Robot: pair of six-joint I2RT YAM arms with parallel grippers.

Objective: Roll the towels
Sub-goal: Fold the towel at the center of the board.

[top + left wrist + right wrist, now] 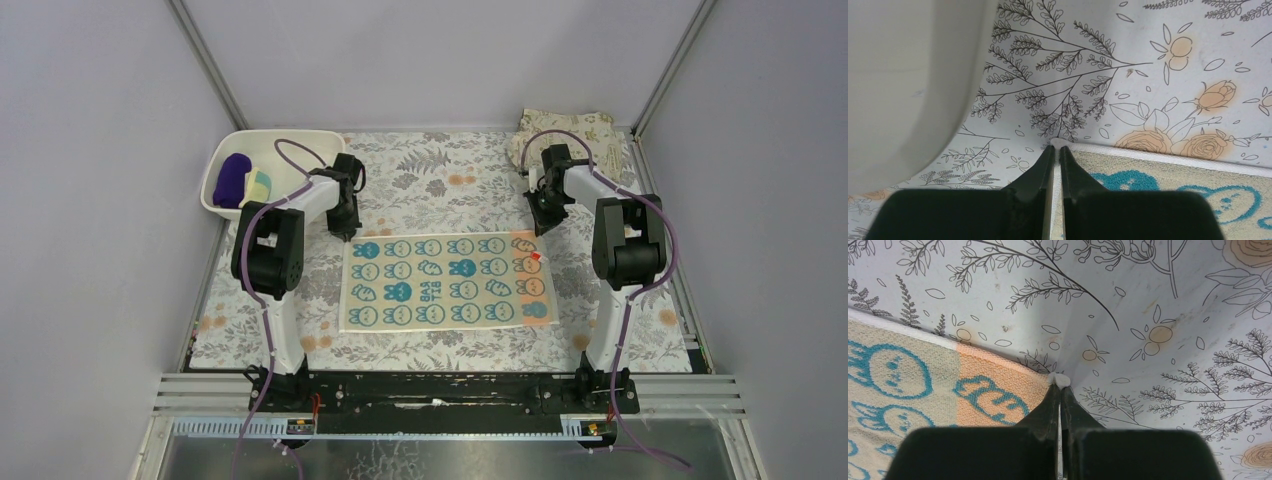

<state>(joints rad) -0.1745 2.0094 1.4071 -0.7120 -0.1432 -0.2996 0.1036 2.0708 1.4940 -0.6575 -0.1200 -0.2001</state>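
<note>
- Yellow towel (447, 283): far-left corner clenched in left gripper (1056, 148), far-right corner clenched in right gripper (1060, 385); rest lies flat mid-table.
- Floral tablecloth (450, 180) extends well beyond the far edge; white bin (222, 150) near left gripper.
- Purple towel (232, 180) in bin, partly hidden by its wall; wrist views crop the spread cloth.

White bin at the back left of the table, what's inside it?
In the white bin lie a dark purple towel and, beside it, a pale yellow towel with some teal. They cover the floor beneath them, so anything underneath cannot be seen.
</note>
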